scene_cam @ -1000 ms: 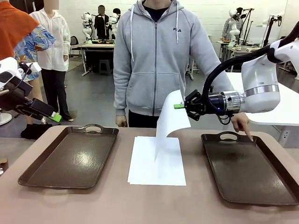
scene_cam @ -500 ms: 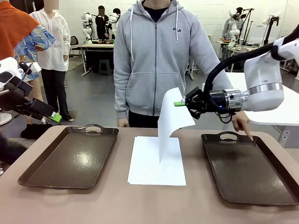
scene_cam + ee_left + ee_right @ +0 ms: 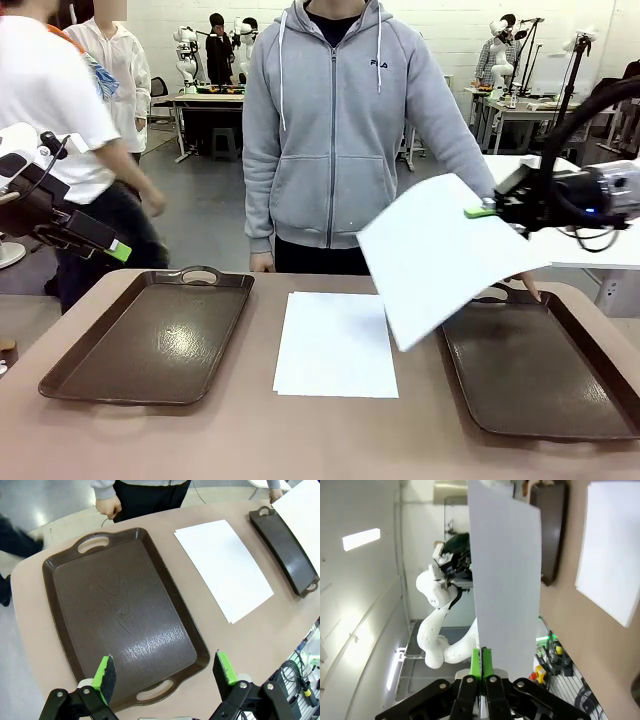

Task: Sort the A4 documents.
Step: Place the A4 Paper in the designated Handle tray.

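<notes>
One A4 document (image 3: 450, 255) hangs clamped in the right gripper (image 3: 482, 211) by the right tray (image 3: 540, 385); the left gripper (image 3: 165, 666) gapes wide.

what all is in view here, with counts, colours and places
table: 1, tan, across the foreground
trays: 2, dark brown, left tray and right tray at the table's two ends
flat sheets: white, lying mid-table between the trays; how many are stacked cannot be told
held sheet: 1, white, tilted in the air by the right tray
people: several, one in a grey hoodie at the far side; one hand at the table's far edge, other hand by the right tray's far handle
left gripper: 1, black with green pads, open, above the left tray
right gripper: 1, black with green pads, shut on the held sheet's edge
</notes>
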Available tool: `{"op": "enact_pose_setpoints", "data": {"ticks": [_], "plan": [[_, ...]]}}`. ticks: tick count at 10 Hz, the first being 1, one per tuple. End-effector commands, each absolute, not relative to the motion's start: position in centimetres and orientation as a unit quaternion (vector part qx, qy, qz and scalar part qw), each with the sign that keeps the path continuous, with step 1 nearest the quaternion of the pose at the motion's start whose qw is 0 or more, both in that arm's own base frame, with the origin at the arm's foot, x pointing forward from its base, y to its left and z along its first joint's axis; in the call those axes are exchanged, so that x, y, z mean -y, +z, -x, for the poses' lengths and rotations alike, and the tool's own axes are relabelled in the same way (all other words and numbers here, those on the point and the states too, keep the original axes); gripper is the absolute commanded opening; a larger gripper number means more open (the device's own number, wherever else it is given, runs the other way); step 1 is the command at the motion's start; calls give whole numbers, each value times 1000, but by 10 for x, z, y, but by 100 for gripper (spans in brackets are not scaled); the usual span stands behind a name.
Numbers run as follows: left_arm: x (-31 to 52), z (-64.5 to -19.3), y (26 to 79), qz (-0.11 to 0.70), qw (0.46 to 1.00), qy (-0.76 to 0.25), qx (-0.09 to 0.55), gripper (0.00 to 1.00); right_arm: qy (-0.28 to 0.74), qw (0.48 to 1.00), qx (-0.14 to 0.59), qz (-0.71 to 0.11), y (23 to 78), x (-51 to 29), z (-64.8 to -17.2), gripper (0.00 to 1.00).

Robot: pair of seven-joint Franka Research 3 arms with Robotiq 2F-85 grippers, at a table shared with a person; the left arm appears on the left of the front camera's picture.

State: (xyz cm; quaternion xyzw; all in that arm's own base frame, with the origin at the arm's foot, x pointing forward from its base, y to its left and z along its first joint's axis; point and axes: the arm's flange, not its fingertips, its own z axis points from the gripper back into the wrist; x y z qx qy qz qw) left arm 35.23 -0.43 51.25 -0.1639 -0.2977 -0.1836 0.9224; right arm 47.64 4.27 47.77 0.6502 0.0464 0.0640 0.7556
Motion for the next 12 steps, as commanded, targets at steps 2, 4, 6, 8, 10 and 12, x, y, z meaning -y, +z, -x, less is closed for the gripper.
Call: {"op": "enact_pose_setpoints", "data": {"ticks": [2, 4, 6, 8, 10, 12], "plan": [[3, -353, 511, 168, 922, -183, 297, 100, 29, 794, -1, -608, 467, -18, -466, 1], [3, -353, 511, 168, 922, -183, 297, 100, 15, 812, 24, -582, 437, 2, -470, 1], [3, -353, 511, 168, 922, -183, 297, 100, -14, 811, 34, -584, 401, 24, -478, 1], [3, -353, 511, 168, 922, -183, 297, 100, -23, 809, 39, -586, 385, 38, -476, 1], [3, -353, 511, 168, 922, -183, 297, 100, -42, 820, 32, -569, 373, 65, -474, 1], [3, -353, 511, 168, 922, -183, 297, 100, -56, 842, -8, -536, 359, 83, -478, 1]]}}
